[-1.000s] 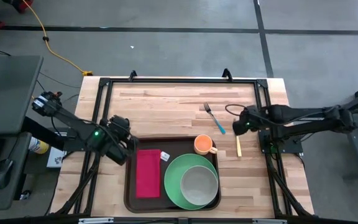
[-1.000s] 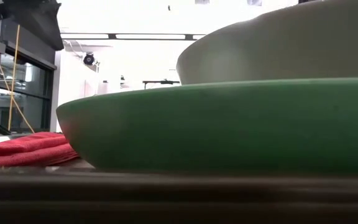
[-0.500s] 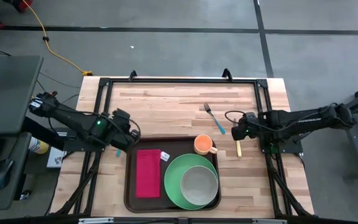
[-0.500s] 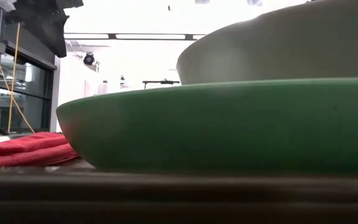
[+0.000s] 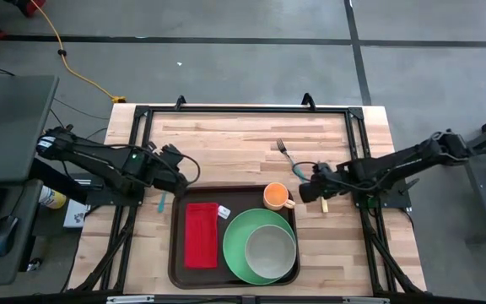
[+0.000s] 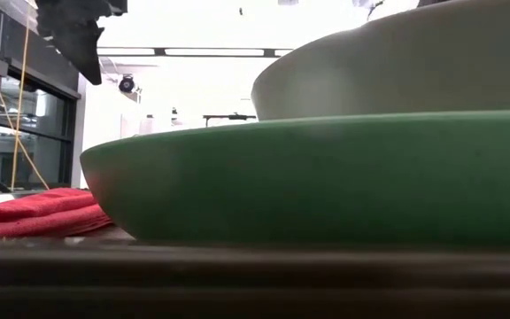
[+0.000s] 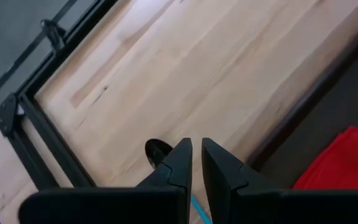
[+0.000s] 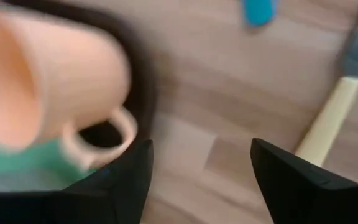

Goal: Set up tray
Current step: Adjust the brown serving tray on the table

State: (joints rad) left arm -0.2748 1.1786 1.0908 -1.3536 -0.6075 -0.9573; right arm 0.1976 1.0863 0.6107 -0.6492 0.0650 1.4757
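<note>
The dark brown tray [image 5: 178, 253] lies on the table's near middle. It carries a folded red napkin [image 5: 201, 235], a green plate [image 5: 236, 245] with a grey bowl [image 5: 270, 249] in it, and an orange cup [image 5: 274, 196] at its far right corner. My left gripper [image 5: 181, 173] hovers shut over bare wood just beyond the tray's far left corner. A teal-handled utensil [image 5: 160, 201] lies on the table left of the tray. My right gripper [image 8: 201, 149] is open, low beside the cup's handle [image 8: 107, 134], and touches nothing.
A blue-handled fork [image 5: 291, 160] lies on the wood beyond the cup. A yellow-handled knife [image 5: 324, 201] lies right of the tray, under the right arm. Bare wood stretches along the table's far half. A black frame [image 5: 243, 109] borders the table.
My left gripper has drawn away from the tray's left rim toward the far edge and a little right, and the teal-handled utensil now shows on the table where it was. My right gripper has moved left and toward the near edge, down to the orange cup.
</note>
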